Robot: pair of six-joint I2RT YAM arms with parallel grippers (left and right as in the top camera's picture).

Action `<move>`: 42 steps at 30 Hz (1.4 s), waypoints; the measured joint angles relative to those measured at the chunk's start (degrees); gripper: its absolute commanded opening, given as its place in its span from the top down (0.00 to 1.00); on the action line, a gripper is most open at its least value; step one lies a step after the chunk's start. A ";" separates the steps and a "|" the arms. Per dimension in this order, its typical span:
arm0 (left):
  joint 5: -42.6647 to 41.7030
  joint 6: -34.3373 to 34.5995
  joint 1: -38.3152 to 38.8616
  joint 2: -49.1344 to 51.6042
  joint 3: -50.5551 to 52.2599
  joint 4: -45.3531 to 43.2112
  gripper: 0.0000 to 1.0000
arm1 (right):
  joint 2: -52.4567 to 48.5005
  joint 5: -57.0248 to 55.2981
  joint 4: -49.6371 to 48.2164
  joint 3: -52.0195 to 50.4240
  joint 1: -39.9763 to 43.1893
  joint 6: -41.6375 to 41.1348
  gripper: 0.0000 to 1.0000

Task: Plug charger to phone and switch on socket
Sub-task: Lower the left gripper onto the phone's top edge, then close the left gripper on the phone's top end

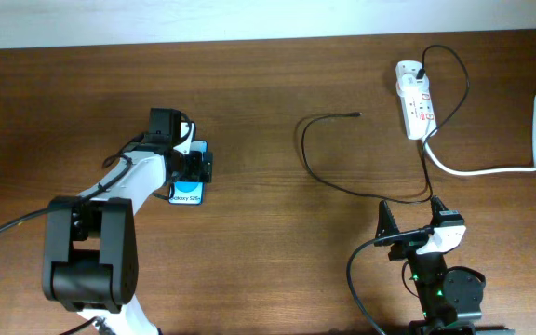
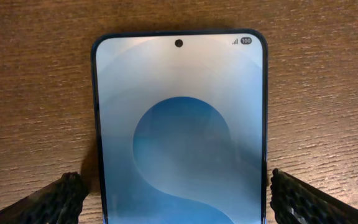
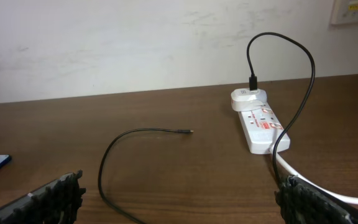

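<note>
Blue phone half hidden under left hand, charger tip tiny

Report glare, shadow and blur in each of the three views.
Overhead: the light is even and the picture sharp, with the wall strip at the top washed out white. Left wrist: a pale sheen runs across the phone screen, and a dark shadow hugs its left edge. Right wrist: the wall is bright, and the charger and the socket are in focus.
</note>
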State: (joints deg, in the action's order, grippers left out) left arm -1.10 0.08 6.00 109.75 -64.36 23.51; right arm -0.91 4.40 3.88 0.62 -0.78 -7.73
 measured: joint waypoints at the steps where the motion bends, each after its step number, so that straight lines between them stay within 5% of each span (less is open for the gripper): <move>1: 0.07 0.00 0.04 0.02 -0.02 0.07 0.01 | 0.00 0.00 -0.02 0.00 0.00 0.00 0.01; 13: 0.61 -0.02 0.26 0.13 -0.09 0.35 0.00 | 0.00 0.00 0.00 0.00 0.00 0.00 0.02; 22: 1.84 0.00 0.24 0.24 0.26 0.11 0.22 | 0.00 0.00 0.00 0.00 0.00 -0.02 0.02; 25: 1.81 0.00 0.24 0.24 0.28 0.11 0.21 | 0.00 0.00 0.00 0.00 0.00 0.00 0.02; 27: 1.81 0.00 0.24 0.24 0.28 0.11 0.01 | 0.00 0.00 0.00 0.00 0.00 0.00 0.02; 42: 1.79 -0.04 0.31 0.22 -0.24 3.08 0.00 | 0.00 0.00 0.00 0.00 0.00 -0.02 0.02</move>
State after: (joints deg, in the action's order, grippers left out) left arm 0.69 0.03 6.31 109.97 -64.60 26.59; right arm -0.91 4.40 3.88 0.62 -0.78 -7.75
